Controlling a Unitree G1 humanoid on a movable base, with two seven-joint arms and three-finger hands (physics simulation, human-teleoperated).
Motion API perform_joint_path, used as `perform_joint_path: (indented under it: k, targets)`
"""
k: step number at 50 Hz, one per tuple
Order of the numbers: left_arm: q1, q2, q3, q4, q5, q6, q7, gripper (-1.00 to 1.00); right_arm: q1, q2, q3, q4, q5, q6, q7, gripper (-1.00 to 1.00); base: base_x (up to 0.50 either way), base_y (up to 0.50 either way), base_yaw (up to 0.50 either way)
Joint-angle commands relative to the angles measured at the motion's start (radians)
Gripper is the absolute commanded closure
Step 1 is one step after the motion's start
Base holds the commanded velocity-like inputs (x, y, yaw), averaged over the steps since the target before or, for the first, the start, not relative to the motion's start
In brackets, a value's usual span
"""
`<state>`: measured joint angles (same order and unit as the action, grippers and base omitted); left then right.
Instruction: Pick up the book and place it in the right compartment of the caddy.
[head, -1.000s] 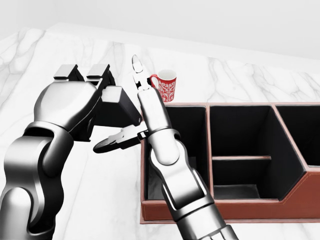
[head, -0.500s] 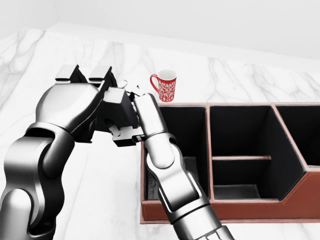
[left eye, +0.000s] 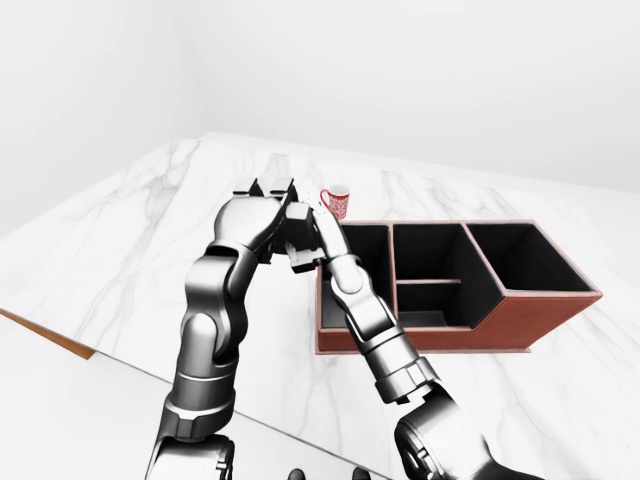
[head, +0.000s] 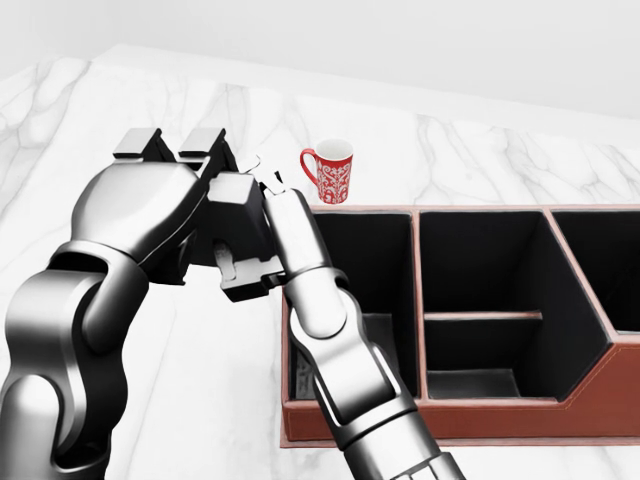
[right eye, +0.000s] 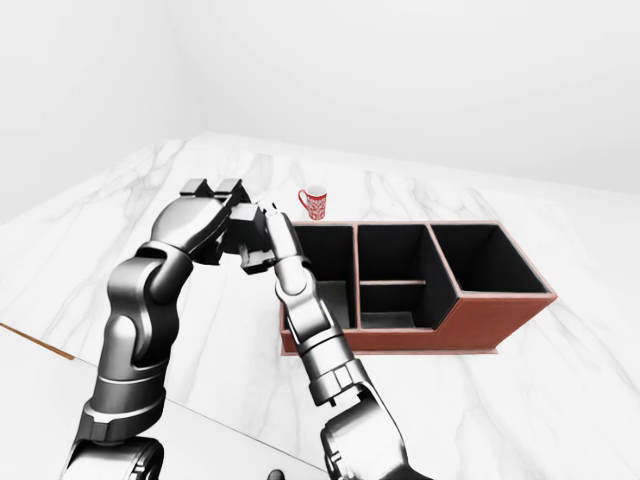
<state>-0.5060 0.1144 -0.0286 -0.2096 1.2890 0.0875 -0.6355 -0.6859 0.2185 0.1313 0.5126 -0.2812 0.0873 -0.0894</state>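
A dark, block-like book (head: 240, 215) is held above the marble table, just left of the caddy. My left hand (head: 205, 200) comes in from the left and is shut on it. My right hand (head: 262, 240) reaches up from the bottom, its fingers (head: 245, 270) curled on the book's right side. The brown caddy (head: 480, 210) with black compartments lies to the right. Its right compartment (left eye: 525, 258) holds nothing. Much of the book is hidden by the hands.
A red patterned mug (head: 333, 172) stands on the table just above the caddy's left compartment (head: 375, 270). The white marble table (left eye: 120, 250) ends in a wooden edge (left eye: 45, 335) at the lower left of the left-eye view.
My right hand was open with fingers spread beside the book. It has closed on the book. The left hand and book have barely moved.
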Motion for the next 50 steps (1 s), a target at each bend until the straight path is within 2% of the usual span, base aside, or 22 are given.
perform_joint_path:
  k: [1, 11, 12, 20, 24, 28, 50]
  targets:
    - [-0.014, 0.002, 0.018, -0.022, 0.068, 0.0, 0.034, 1.0, 0.001, 0.002, 0.0, -0.054, -0.001, 0.0, 0.015, 1.0, 0.0, 0.0, 0.0]
    - [0.01, 0.004, 0.012, -0.027, 0.085, 0.0, 0.024, 1.0, 0.008, 0.005, 0.006, -0.061, -0.003, 0.0, 0.013, 1.0, 0.0, 0.0, 0.0]
    - [0.009, 0.003, 0.011, -0.023, 0.087, 0.0, 0.009, -1.0, 0.008, 0.005, 0.005, -0.062, -0.002, 0.0, 0.014, 1.0, 0.0, 0.0, 0.0]
    - [0.009, 0.0, 0.013, -0.016, 0.093, 0.0, 0.019, -1.0, 0.011, 0.005, 0.006, -0.058, -0.002, 0.0, 0.012, 1.0, 0.0, 0.0, 0.0]
    - [0.01, -0.001, 0.013, -0.006, 0.095, 0.0, 0.028, -1.0, 0.022, 0.002, 0.004, 0.027, -0.002, -0.006, -0.006, 1.0, 0.0, 0.0, 0.0]
    - [0.01, -0.001, 0.013, -0.004, 0.094, 0.0, 0.027, -1.0, 0.009, 0.007, 0.004, -0.055, -0.005, 0.0, 0.014, 1.0, 0.0, 0.0, 0.0]
    - [0.011, 0.0, 0.014, -0.007, 0.102, 0.0, 0.025, -1.0, 0.009, 0.004, 0.005, -0.056, -0.003, 0.0, 0.015, 1.0, 0.0, 0.0, 0.0]
